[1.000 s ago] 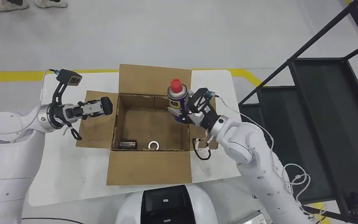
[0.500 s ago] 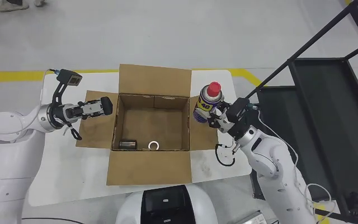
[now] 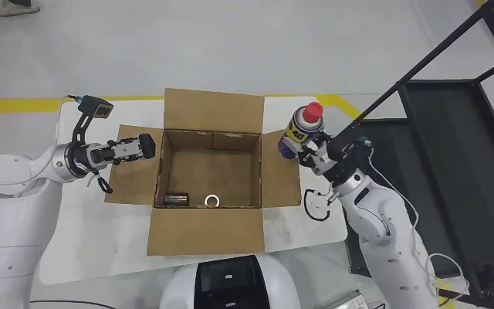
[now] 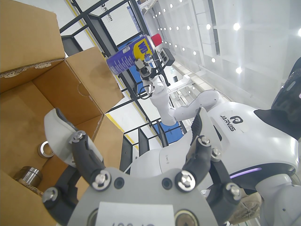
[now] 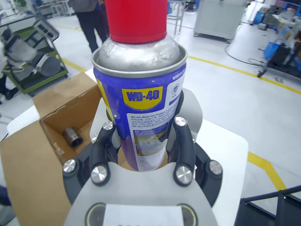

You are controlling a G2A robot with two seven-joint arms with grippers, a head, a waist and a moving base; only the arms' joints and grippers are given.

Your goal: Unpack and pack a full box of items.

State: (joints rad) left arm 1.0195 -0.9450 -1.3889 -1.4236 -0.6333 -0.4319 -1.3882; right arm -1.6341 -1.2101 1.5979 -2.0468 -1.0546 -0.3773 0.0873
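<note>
An open cardboard box (image 3: 208, 123) sits mid-table with its flaps spread. Inside, along its near wall, lie a metal cylinder (image 3: 177, 199) and a metal ring (image 3: 212, 202). My right gripper (image 3: 307, 148) is shut on a blue spray can with a red cap (image 3: 302, 128), held in the air beyond the box's right flap over the white table (image 3: 305, 108). In the right wrist view the can (image 5: 141, 95) stands upright between the fingers (image 5: 181, 132). My left gripper (image 3: 147, 145) is open and holds nothing, level with the box's left flap; its fingers (image 4: 200, 128) are spread wide.
A dark metal rack (image 3: 440, 139) stands right of the table, close behind the right arm. A yellow floor line (image 3: 31, 103) runs behind the table. The box's front flap (image 3: 204, 230) covers the table's near middle.
The right gripper carried the spray can from inside the box's right rear corner up and out to the right, past the right flap. The left arm stayed still.
</note>
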